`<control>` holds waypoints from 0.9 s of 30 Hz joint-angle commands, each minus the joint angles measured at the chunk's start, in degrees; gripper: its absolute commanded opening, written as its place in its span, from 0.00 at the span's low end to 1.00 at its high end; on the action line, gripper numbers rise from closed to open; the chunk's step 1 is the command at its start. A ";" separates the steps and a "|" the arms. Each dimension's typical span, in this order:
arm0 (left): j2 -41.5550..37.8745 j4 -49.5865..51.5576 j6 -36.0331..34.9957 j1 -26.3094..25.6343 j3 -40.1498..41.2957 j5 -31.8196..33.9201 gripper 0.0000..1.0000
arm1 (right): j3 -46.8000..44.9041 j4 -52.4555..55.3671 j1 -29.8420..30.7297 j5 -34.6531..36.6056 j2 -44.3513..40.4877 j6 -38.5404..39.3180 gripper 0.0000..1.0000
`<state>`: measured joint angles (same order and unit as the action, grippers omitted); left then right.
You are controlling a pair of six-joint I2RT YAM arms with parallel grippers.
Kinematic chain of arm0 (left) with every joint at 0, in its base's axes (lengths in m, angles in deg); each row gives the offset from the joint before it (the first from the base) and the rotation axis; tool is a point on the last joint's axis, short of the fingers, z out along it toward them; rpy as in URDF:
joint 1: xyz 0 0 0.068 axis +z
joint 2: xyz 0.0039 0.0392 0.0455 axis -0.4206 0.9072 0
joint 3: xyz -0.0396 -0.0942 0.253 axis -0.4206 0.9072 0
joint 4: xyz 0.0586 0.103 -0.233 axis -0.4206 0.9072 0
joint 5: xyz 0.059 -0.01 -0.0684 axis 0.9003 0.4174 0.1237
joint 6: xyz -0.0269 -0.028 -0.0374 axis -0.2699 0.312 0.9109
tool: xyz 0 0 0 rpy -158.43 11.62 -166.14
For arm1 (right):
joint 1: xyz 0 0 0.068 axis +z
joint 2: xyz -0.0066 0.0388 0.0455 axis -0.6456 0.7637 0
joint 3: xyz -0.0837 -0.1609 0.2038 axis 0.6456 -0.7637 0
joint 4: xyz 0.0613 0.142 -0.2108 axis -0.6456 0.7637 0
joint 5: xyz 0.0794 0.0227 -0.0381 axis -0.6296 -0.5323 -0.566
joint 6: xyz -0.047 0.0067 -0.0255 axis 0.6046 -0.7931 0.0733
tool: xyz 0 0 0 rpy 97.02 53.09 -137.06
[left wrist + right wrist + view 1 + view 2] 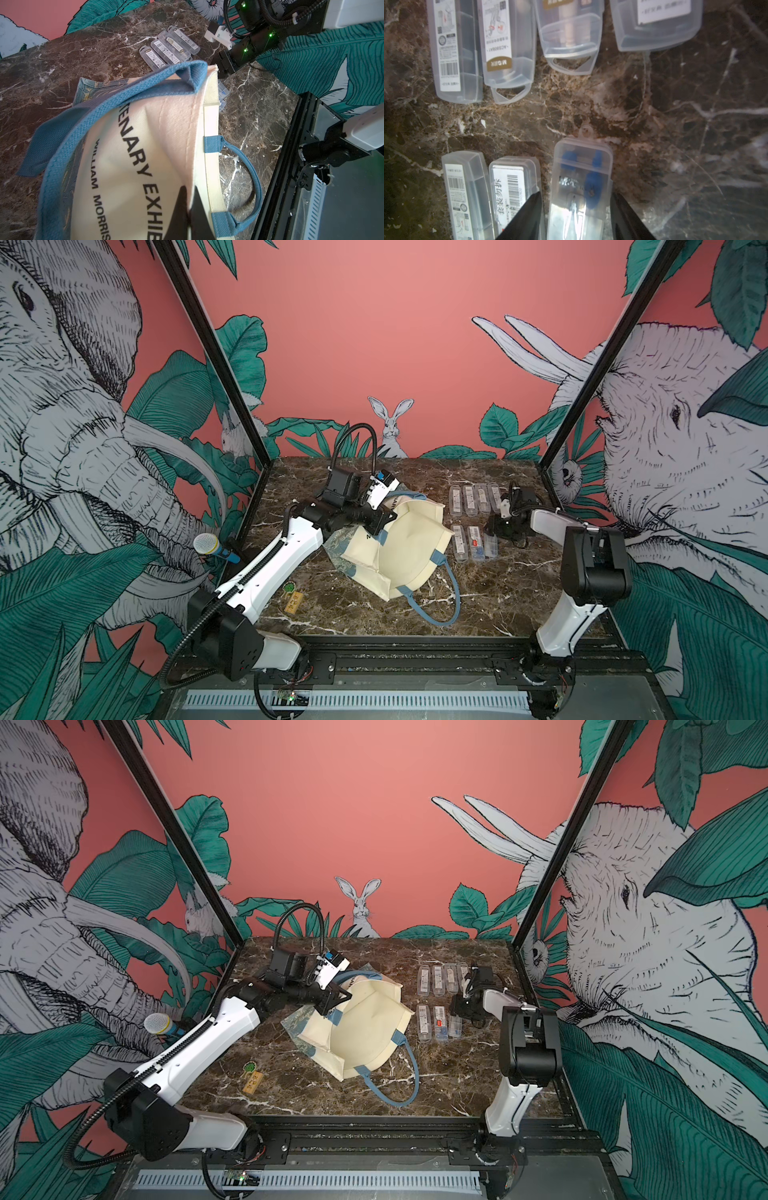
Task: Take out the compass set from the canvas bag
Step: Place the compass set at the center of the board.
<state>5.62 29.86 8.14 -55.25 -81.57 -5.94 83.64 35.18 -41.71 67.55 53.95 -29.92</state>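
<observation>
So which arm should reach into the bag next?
Right, probably: the left gripper is shut on the rim of the canvas bag, propping it open, while the right gripper is open over a compass case on the table.

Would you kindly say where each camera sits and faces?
Top views: high behind the arm bases, looking down over the marble table; left arm and right arm show.
Left wrist: beside the canvas bag, facing the right arm; left end effector pinches the rim.
Right wrist: above the compass case, looking down; right end effector open astride it.
Shared: all show the four-case row.
</observation>
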 commanded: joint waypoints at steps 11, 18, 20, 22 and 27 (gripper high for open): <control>-0.32 -1.24 -0.23 0.24 -0.34 -1.31 0.00 | 0.18 1.20 1.05 1.40 -0.92 0.84 0.51; -0.32 0.42 -0.47 0.28 -1.13 -0.99 0.00 | -3.47 3.41 6.53 0.55 -18.66 8.28 0.53; -0.30 1.78 -0.81 0.05 -1.96 -0.92 0.00 | -5.34 1.02 10.81 -0.22 -25.34 13.35 0.54; -0.38 3.01 -1.14 0.05 -2.57 -0.53 0.00 | -7.04 -2.52 15.69 -2.48 -31.57 20.82 0.55; -0.47 6.08 -2.03 -0.05 -4.07 0.86 0.00 | -9.45 -14.48 23.76 -10.35 -41.41 41.36 0.65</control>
<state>5.73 33.44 7.42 -55.27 -83.25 -5.32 76.02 28.40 -19.81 63.12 14.17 -4.57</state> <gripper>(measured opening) 0.043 0.656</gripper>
